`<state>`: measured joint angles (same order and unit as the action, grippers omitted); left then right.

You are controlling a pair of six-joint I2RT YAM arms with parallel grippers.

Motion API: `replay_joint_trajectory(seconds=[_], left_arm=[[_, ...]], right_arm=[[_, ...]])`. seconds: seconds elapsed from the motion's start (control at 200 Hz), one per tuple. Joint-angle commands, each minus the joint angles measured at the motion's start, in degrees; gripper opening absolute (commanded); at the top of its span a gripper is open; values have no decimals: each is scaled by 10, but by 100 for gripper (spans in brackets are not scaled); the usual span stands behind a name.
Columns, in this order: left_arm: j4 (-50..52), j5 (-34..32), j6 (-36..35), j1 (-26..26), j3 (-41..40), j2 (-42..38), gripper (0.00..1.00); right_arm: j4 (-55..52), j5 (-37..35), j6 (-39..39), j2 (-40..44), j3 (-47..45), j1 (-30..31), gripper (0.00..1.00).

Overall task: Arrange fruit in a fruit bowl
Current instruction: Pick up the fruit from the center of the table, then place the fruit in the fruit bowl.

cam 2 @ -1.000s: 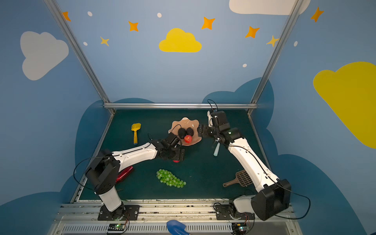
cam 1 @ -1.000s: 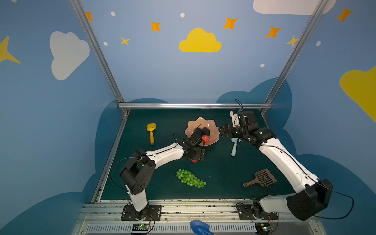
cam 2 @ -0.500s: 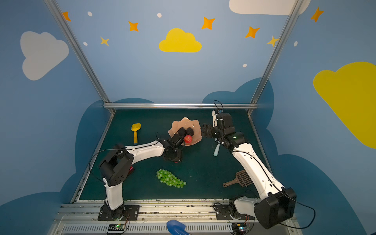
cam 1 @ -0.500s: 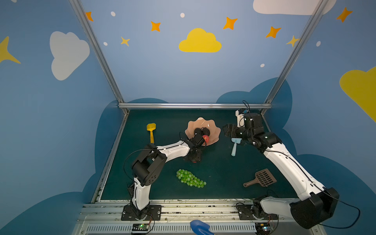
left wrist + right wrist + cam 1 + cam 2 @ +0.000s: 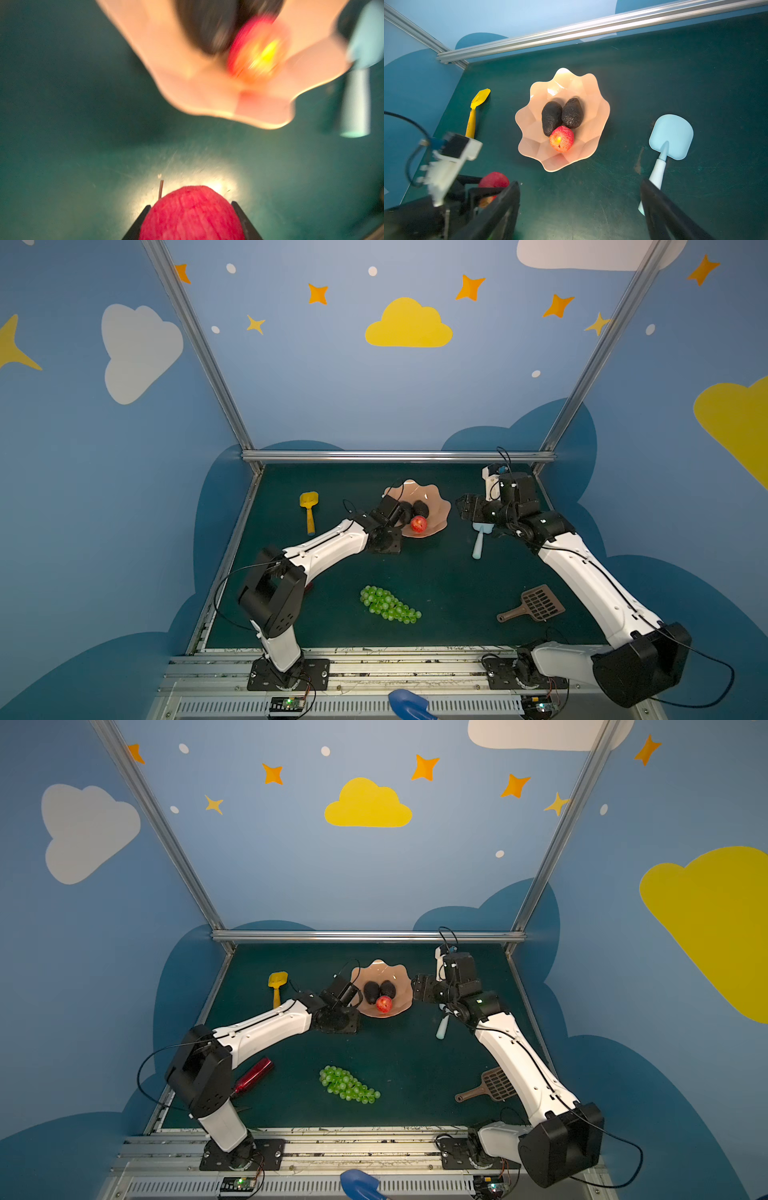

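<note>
Overhead, in both top views, the fruit bowl [image 5: 440, 497] sits upper centre on the mat with two avocados [image 5: 420, 508] and an apple [image 5: 418, 524] inside; the grapes [image 5: 390, 605] lie lower centre. Left wrist view: the left gripper [image 5: 190, 206] clamps a second apple [image 5: 192, 222]. Right wrist view: the right gripper [image 5: 579, 186] gapes wide, holding nothing.

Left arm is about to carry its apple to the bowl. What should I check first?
1. Grip: left gripper shut on the held apple: ok.
2. Lift: held apple clear of the table: cannot tell, the wrist view is blurred.
3. Room: bare space in the fruit bowl beside the two avocados and the bowl apple: ok.
4. Other arm: right gripper open, empty, beside the bowl: ok.
5. Path: grapes lie apart on the table: ok.
</note>
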<state>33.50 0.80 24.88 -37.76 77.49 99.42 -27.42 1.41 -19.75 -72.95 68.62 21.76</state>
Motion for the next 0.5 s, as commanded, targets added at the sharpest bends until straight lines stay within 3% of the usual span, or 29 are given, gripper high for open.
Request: replay_joint_trajectory(seconds=[0.0,0.3,0.496], left_arm=[[21,-17,-48,15,70,24,51],[60,-7,-74,24,256,195,52],[55,-10,-70,26,292,250,53]], right_arm=[[12,10,-10,3,-11,-5,89],[5,19,-17,16,-36,-6,89],[5,35,-22,26,-54,-6,89]])
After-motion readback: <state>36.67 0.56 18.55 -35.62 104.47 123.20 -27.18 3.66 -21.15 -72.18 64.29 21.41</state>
